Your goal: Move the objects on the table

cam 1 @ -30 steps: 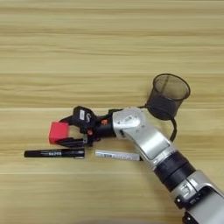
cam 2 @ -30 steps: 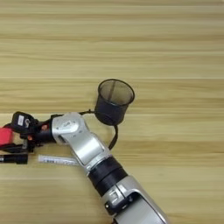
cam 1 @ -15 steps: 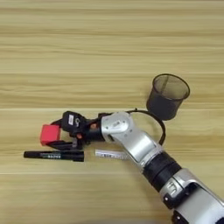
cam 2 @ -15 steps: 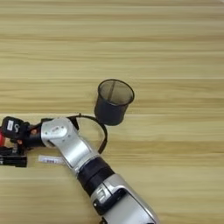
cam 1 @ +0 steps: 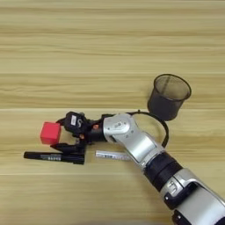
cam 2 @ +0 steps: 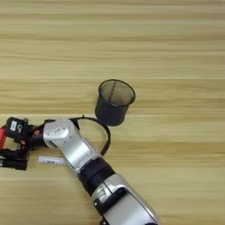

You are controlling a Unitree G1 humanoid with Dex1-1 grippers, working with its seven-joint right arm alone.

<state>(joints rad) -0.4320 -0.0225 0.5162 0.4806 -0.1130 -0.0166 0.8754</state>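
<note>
Since a second ago your hand (cam 1: 66,137) has slid left with the red cube (cam 1: 50,133). Its black fingers (cam 1: 70,149) stand open beside the cube, the lower one touching the black marker (cam 1: 52,157) on the counter (cam 1: 110,52).

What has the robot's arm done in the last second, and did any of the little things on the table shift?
The gripper slid left with the small red cube, which shifted slightly left. The slim black marker shifted slightly; the white-barrelled marker and dark mesh cup stayed put.
</note>
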